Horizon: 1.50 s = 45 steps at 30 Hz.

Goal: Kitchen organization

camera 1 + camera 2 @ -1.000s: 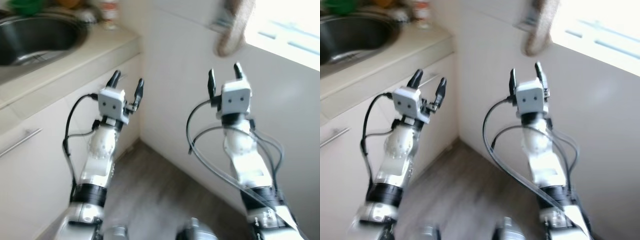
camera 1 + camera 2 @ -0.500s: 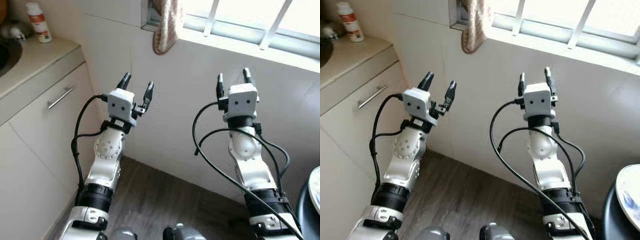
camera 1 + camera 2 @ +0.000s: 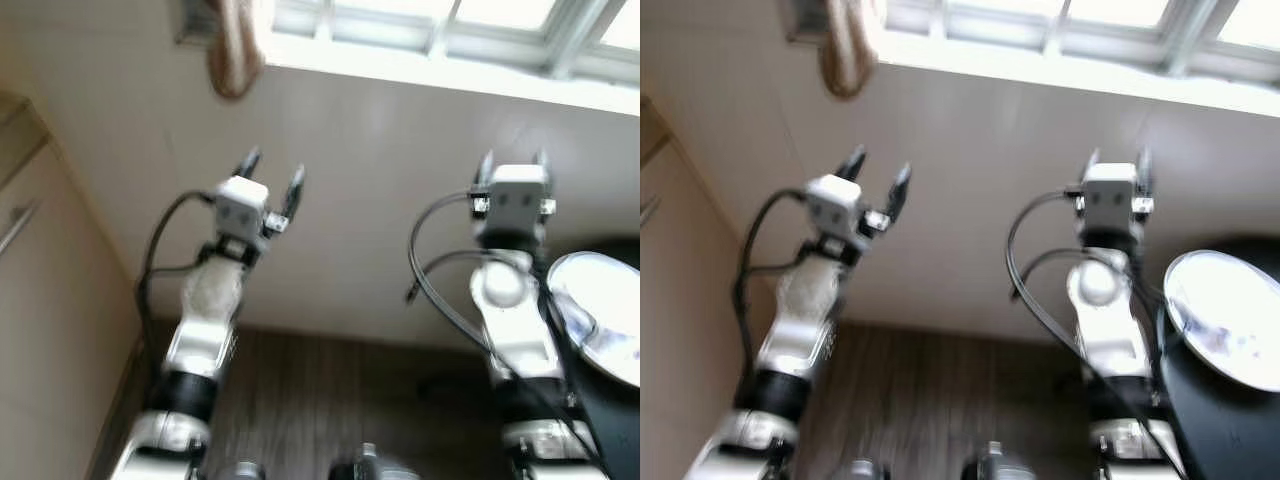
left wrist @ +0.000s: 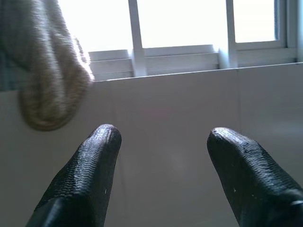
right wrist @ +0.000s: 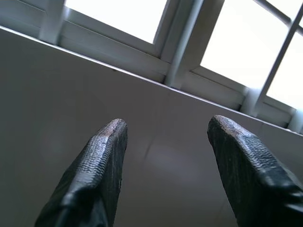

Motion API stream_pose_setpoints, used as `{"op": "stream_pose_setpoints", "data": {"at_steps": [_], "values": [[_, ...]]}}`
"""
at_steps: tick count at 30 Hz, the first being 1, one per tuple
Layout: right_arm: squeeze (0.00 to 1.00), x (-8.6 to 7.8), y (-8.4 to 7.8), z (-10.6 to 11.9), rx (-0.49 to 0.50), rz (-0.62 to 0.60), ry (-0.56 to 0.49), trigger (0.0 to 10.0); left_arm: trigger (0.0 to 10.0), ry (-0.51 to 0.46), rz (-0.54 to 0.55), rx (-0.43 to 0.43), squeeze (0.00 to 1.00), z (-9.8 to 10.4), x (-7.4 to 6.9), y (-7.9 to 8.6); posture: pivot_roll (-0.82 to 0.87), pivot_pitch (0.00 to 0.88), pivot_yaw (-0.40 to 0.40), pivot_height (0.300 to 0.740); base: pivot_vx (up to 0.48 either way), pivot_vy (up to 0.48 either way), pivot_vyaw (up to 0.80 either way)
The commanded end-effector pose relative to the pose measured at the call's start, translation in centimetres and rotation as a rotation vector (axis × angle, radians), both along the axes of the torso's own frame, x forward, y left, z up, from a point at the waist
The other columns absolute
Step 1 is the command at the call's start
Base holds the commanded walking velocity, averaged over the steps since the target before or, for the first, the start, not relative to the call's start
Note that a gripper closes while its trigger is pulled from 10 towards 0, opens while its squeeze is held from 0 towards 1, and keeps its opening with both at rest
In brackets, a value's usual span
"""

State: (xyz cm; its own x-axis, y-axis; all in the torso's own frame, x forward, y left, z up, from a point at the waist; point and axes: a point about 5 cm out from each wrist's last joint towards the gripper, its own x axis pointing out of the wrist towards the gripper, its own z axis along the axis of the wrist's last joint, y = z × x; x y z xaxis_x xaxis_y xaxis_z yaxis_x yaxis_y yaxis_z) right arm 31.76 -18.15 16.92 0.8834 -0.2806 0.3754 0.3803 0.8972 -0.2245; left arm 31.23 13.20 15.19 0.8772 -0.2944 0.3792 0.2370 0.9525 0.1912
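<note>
Both arms are raised before a pale tiled wall [image 3: 380,150] under a bright window [image 4: 189,23]. The left gripper [image 3: 272,176] and right gripper [image 3: 513,160] each have their fingers spread apart, holding nothing. A beige cloth [image 3: 235,50] hangs at the window's left corner. A shiny round plate [image 3: 1225,315] rests on a black surface [image 3: 1210,410] just right of the right arm. A cabinet [image 3: 40,300] stands left.

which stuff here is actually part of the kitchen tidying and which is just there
Likely part of the job:
- left gripper, open, holding nothing
- right gripper, open, holding nothing
- plate on a dark surface by the right arm

Just there:
- cloth hanging near the window
- window
- tiled wall
- cabinet on the left
- wood floor
</note>
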Motion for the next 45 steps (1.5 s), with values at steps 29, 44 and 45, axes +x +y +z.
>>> {"op": "stream_pose_setpoints", "data": {"at_steps": [29, 44, 45], "values": [[0.0, 0.3, -3.7, -3.5, 0.367, -0.121, 0.173, 10.0, 10.0, 0.023, -0.048, 0.003, 0.0, -0.3, 0.0, -1.3, 0.15, 0.0, -0.059, 0.74, 0.0, -0.108, -0.77], [0.0, 1.9, -2.5, -2.9, 0.417, 0.109, 0.203, 10.0, 10.0, 0.046, -0.037, -0.008, 0.0, -0.4, 0.2, -1.2, 0.16, 0.0, -0.065, 0.74, 0.0, 0.0, 0.16], [0.0, 1.9, -2.4, -3.0, 0.421, 0.111, 0.204, 10.0, 10.0, 0.051, -0.038, -0.008, 0.0, -0.5, 0.2, -1.2, 0.16, 0.0, -0.065, 0.74, 0.0, 0.0, 0.8]]}}
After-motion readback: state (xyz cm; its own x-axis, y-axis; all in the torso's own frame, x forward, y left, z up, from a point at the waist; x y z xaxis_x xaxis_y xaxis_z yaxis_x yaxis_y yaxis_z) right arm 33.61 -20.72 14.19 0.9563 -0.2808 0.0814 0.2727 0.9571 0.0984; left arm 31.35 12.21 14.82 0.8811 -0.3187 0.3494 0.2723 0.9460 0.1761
